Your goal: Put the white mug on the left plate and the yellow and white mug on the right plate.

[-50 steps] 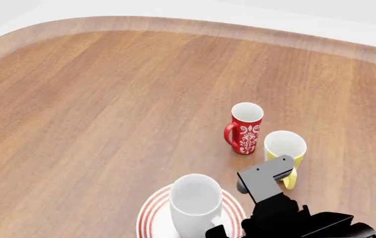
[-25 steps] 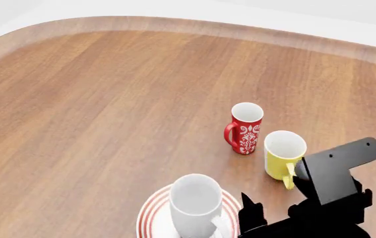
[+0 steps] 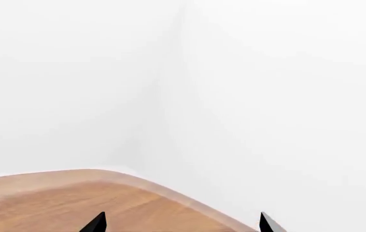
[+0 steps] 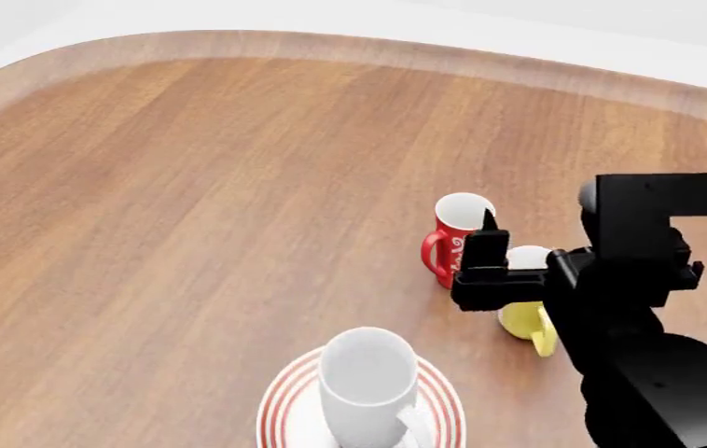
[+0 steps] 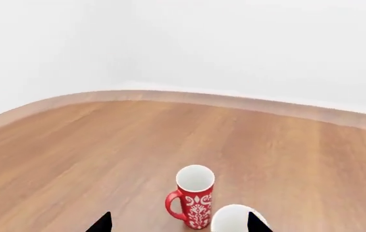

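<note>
The white mug stands upright on the left plate, red-ringed, at the near edge of the head view. Further off, the yellow and white mug sits beside a red patterned mug, half covered by my right arm. My right gripper hovers open above those two mugs and holds nothing. In the right wrist view the yellow and white mug shows its white rim by one fingertip of the right gripper. My left gripper is open and empty over the table edge. The right plate is out of view.
The red mug with a white ornament stands just left of the yellow one, and the right wrist view shows the red mug between the fingertips' lines. The wooden table has a curved far edge, with a white wall behind it.
My right arm has risen from the lower edge and swung forward, and it now hangs over the yellow and red mugs. No mug has moved.
</note>
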Available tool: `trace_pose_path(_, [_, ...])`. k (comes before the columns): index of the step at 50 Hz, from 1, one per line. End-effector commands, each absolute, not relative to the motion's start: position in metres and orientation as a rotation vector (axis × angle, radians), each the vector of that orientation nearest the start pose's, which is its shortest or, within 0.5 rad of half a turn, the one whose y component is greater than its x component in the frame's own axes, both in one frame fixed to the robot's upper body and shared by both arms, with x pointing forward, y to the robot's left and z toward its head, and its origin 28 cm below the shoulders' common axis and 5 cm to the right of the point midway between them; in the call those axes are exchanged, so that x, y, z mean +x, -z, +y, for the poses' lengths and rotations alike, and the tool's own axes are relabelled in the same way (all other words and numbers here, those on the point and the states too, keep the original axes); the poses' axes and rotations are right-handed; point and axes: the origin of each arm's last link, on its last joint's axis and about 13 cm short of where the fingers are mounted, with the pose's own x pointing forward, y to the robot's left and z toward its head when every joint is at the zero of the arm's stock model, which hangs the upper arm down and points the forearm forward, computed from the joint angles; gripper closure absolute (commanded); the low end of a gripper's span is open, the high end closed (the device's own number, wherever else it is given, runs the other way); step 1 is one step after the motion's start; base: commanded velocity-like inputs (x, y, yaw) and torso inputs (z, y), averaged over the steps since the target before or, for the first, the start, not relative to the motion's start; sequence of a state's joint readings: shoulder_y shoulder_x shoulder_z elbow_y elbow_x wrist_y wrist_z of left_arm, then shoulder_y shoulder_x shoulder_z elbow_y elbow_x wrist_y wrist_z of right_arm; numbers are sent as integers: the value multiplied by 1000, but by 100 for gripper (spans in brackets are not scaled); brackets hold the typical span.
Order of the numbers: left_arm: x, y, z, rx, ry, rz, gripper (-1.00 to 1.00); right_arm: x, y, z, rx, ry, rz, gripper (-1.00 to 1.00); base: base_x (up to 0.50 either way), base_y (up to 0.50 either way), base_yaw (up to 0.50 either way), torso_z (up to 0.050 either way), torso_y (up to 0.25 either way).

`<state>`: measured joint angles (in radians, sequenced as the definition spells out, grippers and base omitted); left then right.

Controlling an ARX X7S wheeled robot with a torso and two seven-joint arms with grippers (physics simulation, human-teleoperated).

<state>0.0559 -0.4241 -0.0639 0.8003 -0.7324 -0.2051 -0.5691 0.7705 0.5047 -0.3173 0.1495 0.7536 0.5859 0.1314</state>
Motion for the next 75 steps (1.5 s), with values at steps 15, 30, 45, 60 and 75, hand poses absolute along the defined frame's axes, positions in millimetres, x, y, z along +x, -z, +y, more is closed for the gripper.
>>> trace_pose_path(15, [157, -168, 236, -368, -133, -367, -100, 387, -124, -160, 80, 6, 250, -100, 0, 0, 0, 0, 0])
trace_pose_path(30, [157, -167, 235, -369, -133, -367, -100, 381, -109, -161, 124, -57, 300, -100, 0, 0, 0, 0, 0])
trace_pose_path(45, [161, -168, 239, -373, -154, -369, -100, 409, -135, -164, 86, -44, 231, -100, 0, 0, 0, 0, 0])
trace_pose_path(60, [159, -169, 237, -359, -145, -375, -100, 412, -144, -172, 58, -5, 286, -100, 0, 0, 0, 0, -13])
trace_pose_path(75, [157, -169, 237, -360, -139, -389, -100, 411, -144, -173, 57, 12, 292, -100, 0, 0, 0, 3, -146])
